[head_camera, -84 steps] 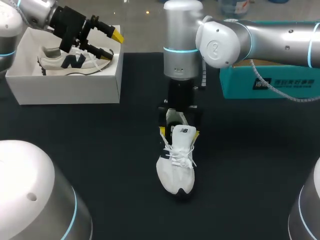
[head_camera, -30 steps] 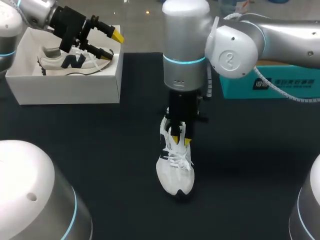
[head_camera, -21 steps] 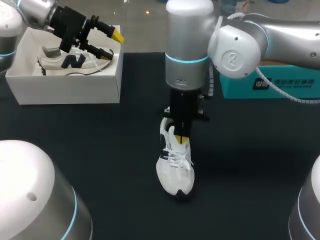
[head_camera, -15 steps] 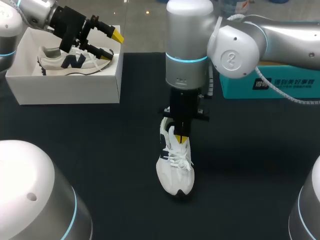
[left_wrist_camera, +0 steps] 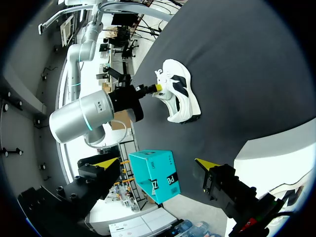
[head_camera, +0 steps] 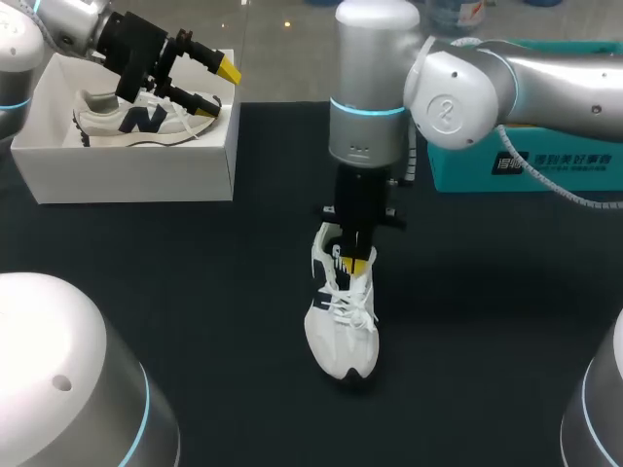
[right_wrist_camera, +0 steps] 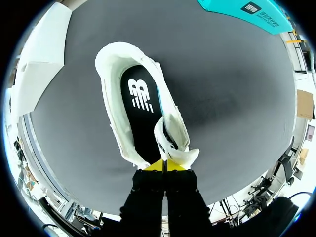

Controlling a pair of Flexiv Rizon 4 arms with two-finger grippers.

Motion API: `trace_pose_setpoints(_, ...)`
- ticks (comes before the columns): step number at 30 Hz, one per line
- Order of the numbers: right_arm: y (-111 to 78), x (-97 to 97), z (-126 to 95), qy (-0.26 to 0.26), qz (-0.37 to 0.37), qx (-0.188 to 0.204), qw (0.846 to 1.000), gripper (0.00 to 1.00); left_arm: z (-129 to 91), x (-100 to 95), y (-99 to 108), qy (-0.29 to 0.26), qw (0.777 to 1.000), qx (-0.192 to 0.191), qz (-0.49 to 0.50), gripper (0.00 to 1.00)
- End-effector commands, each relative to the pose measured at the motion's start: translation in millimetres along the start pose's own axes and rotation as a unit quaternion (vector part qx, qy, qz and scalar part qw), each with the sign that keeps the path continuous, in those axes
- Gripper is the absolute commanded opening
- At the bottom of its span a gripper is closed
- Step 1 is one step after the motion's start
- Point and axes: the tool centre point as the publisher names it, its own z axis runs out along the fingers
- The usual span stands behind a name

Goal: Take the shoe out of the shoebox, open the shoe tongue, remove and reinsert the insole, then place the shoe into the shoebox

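Sneaker point(head_camera: 341, 326) out of the shoebox point(head_camera: 127, 175), tongue point(right_wrist_camera: 173, 140) held open.
You see it standing on its sole on the black table point(head_camera: 487, 321), well apart from the shoebox. The insole point(right_wrist_camera: 140, 113) lies inside, so removal, reinsertion and boxing look left to do. Your right gripper point(right_wrist_camera: 163, 165) has its fingers pinched together on the tongue's edge, holding it up off the opening. Your left gripper point(head_camera: 216, 86) hangs spread above the shoebox.

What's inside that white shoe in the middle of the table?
A black insole lies inside the shoe. Its front end is hidden under the tongue, which the right gripper pinches.
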Motion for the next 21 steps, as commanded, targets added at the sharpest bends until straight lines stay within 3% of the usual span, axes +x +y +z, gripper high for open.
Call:
trace_pose_setpoints(1,-20.1,-3.2,-12,-0.009,0.014,-0.026,1.0,0.0,-1,0.0,1,0.001,1.0,0.002,0.0,1.0)
trace_pose_setpoints(9,-36.9,-22.6,-16,-0.011,0.043,-0.042,0.998,0.0,-1,0.0,1,0.001,1.0,0.002,0.0,1.0)
trace_pose_setpoints(15,-27.6,-34.2,-11,-0.003,0.052,-0.033,0.998,0.0,-1,0.0,1,0.001,1.0,0.002,0.0,1.0)
trace_pose_setpoints(21,-13.9,-31.5,-10,0.002,0.044,-0.024,0.999,0.0,-1,0.0,1,0.001,1.0,0.002,0.0,1.0)
